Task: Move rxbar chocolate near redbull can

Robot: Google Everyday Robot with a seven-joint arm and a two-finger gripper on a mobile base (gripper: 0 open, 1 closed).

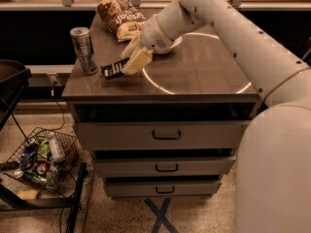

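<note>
The rxbar chocolate [112, 70] is a flat black bar at the left front of the cabinet top [194, 74]. My gripper [131, 62] is shut on its right end and holds it just above or on the surface. The redbull can [83, 50] stands upright at the left edge, a short way left of the bar. My white arm reaches in from the right across the top.
A crinkled brown chip bag [120, 17] lies at the back left. A white bowl [167, 43] sits behind my wrist, mostly hidden. The cabinet has three drawers [166, 135]. A wire basket of litter [41, 159] stands on the floor at the left.
</note>
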